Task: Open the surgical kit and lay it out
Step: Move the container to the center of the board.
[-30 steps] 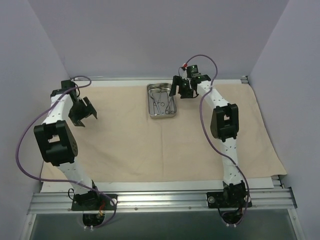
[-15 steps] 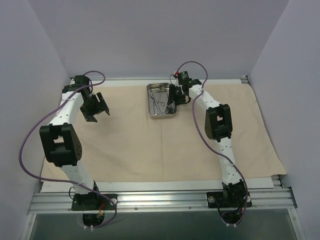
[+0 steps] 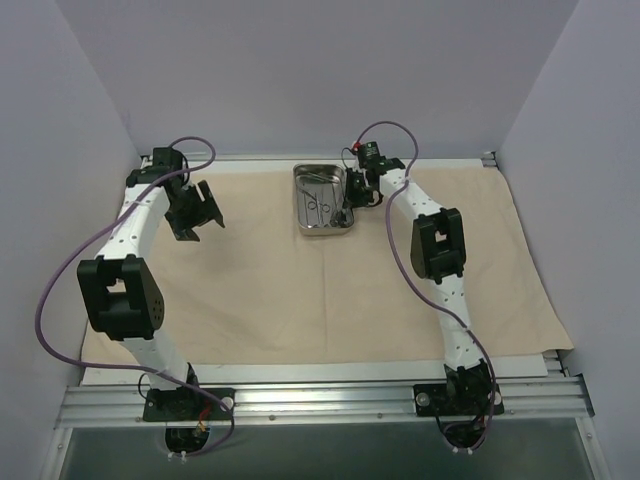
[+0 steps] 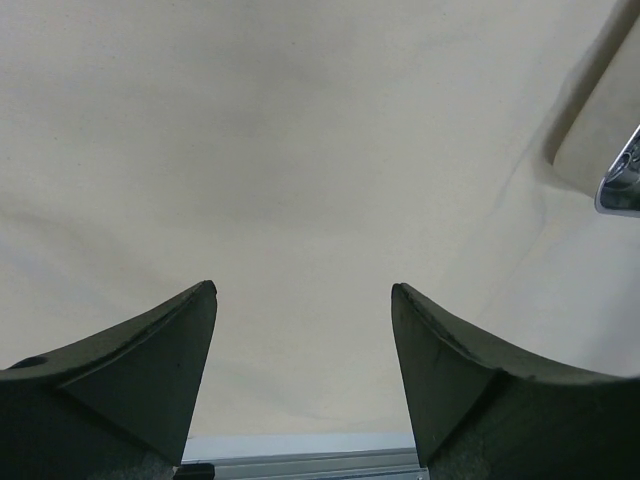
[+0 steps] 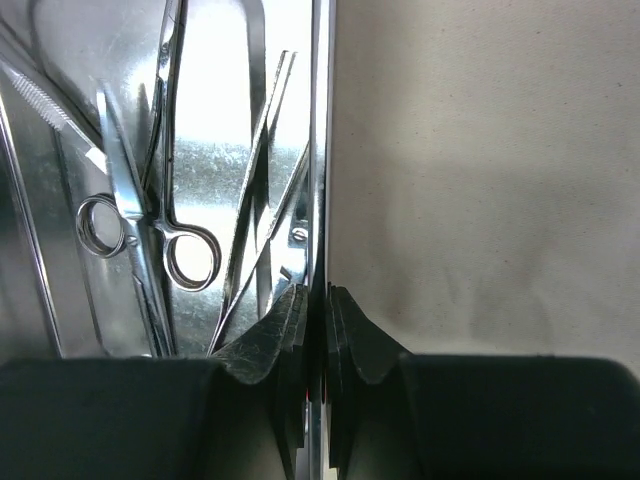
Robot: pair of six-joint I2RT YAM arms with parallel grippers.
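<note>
Tray (image 3: 325, 233) taken as reference. It sat on the cloth (image 3: 300, 290), close to the cloth's far edge, which ran along a metal rail (image 3: 250, 158) just behind the tray. The cloth lay spread flat. Broad bare stretches extended left, right and nearward of the tray, giving open room on those three sides.

The right gripper (image 5: 318, 295) stood at the tray's right side. Its fingers were pressed together on the upright right rim, one inside the tray and one outside.

The left gripper (image 4: 303, 290) hung well left of the tray over bare cloth, fingers spread wide and holding nothing. Only a corner of the tray showed at the right edge of its wrist view.

Contents: several thin metal instruments (image 5: 150, 240) lay lengthwise in the tray, partly overlapping. Two ring handles showed plainly. The exact count could not be fixed, as reflections in the steel confused the outlines.
</note>
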